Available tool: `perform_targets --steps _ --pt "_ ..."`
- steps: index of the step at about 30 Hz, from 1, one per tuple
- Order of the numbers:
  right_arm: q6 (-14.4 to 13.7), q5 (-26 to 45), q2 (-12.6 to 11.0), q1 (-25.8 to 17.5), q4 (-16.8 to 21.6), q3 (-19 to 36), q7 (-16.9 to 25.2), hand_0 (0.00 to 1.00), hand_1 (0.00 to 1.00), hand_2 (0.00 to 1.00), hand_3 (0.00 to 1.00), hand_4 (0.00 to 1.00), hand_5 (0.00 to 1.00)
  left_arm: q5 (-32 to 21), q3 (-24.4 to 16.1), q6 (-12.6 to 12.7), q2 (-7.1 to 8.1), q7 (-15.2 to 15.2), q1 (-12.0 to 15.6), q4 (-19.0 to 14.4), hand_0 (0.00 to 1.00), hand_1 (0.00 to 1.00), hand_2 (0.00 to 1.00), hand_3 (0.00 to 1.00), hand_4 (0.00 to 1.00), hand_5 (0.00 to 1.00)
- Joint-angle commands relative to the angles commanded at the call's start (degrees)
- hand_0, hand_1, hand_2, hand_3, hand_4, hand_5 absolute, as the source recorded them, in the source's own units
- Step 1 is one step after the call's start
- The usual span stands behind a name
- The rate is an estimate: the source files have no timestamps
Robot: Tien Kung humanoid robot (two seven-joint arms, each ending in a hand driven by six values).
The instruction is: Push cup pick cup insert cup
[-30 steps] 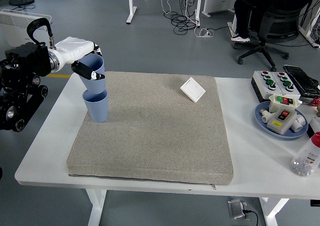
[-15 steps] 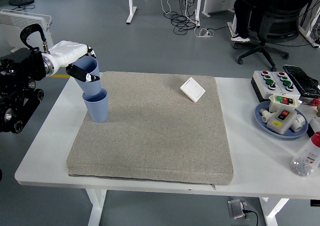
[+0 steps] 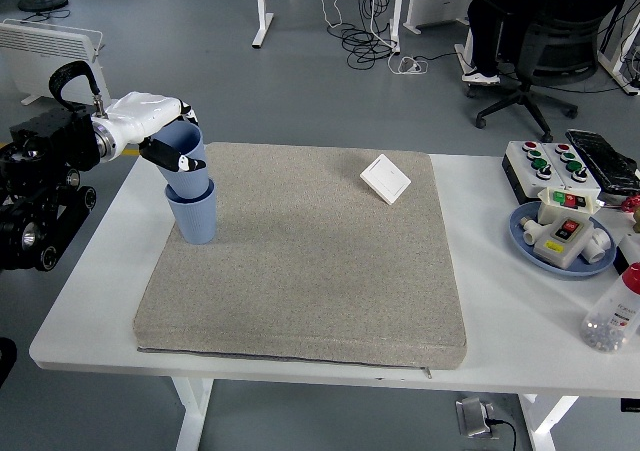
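Note:
A blue cup (image 3: pixel 193 214) stands upright on the grey mat (image 3: pixel 310 261) near its left edge. A second blue cup (image 3: pixel 184 162) sits tilted in the mouth of the standing one, partly nested. My left hand (image 3: pixel 165 141) is shut on this upper cup, mostly black fingers wrapped around its rim and side. The left arm comes in from the left edge. My right arm is out of the picture.
A white square switch plate (image 3: pixel 385 179) lies on the mat's far right part. On the table's right stand a button box (image 3: pixel 545 164), a blue plate (image 3: pixel 522 236) holding switch parts, and a clear bottle (image 3: pixel 615 316). A seated person (image 3: pixel 500 21) is far back.
The held cup has come down further into the standing cup, after tilting left half a second ago. The hand dropped a little with it.

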Motion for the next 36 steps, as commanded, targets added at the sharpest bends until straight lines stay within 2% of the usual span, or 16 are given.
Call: perform_targets --steps 11,12,17,18,23,24,29,30,35,36 --pt "-0.01 0.34 -0.03 0.14 0.00 -0.34 0.13 0.755 0.627 0.647 0.558 0.081 0.467 0.00 -1.74 -0.86 -0.59 0.18 -0.02 2.13 0.252 0.497 0.539 0.505 0.800 0.260" --pt "-0.01 0.37 -0.03 0.14 0.00 -0.35 0.14 0.755 0.627 0.647 0.557 0.081 0.468 0.00 -1.81 -0.92 -0.59 0.20 -0.01 2.15 0.286 0.525 0.601 0.592 0.817 0.275" --pt "0.02 0.45 -0.04 0.21 0.00 -0.44 0.22 0.755 0.627 0.647 0.557 0.081 0.468 0.00 -2.05 -0.73 -0.73 -0.06 0.04 2.20 0.286 0.525 0.601 0.592 0.817 0.275" --pt "0.03 0.45 -0.04 0.22 0.00 -0.45 0.22 0.755 0.627 0.647 0.558 0.081 0.468 0.00 -2.05 -0.69 -0.76 -0.11 0.04 2.21 0.521 0.669 0.760 0.792 0.898 0.375" --pt "0.04 0.54 -0.06 0.27 0.00 -0.49 0.23 0.755 0.627 0.647 0.558 0.081 0.468 0.00 -2.30 -1.15 -0.84 0.08 0.17 2.37 0.521 0.669 0.760 0.792 0.898 0.375" --pt "0.04 0.55 -0.07 0.28 0.00 -0.47 0.22 0.755 0.627 0.648 0.557 0.081 0.469 0.00 -2.36 -1.22 -0.88 0.16 0.18 2.51 0.729 0.801 0.924 0.900 0.947 0.454" --pt "0.06 0.56 -0.11 0.31 0.00 -0.53 0.21 0.755 0.627 0.648 0.557 0.081 0.469 0.00 -2.64 -1.08 -0.97 0.33 0.26 2.87 0.729 0.801 0.924 0.900 0.947 0.454" --pt "0.06 0.56 -0.11 0.33 0.00 -0.54 0.22 0.755 0.627 0.648 0.558 0.081 0.468 0.00 -2.64 -0.95 -0.98 0.43 0.28 2.87 0.823 0.864 0.998 0.979 0.987 0.504" --pt "0.06 0.62 -0.11 0.30 0.00 -0.54 0.23 0.755 0.627 0.648 0.558 0.081 0.468 0.00 -2.70 -0.43 -1.00 0.52 0.38 2.69 0.823 0.864 0.998 0.979 0.987 0.504" --pt "0.06 0.65 -0.11 0.30 0.00 -0.54 0.24 0.755 0.627 0.647 0.557 0.082 0.468 0.00 -2.70 -0.33 -1.00 0.52 0.40 2.63 0.856 0.887 0.998 0.990 0.990 0.516"
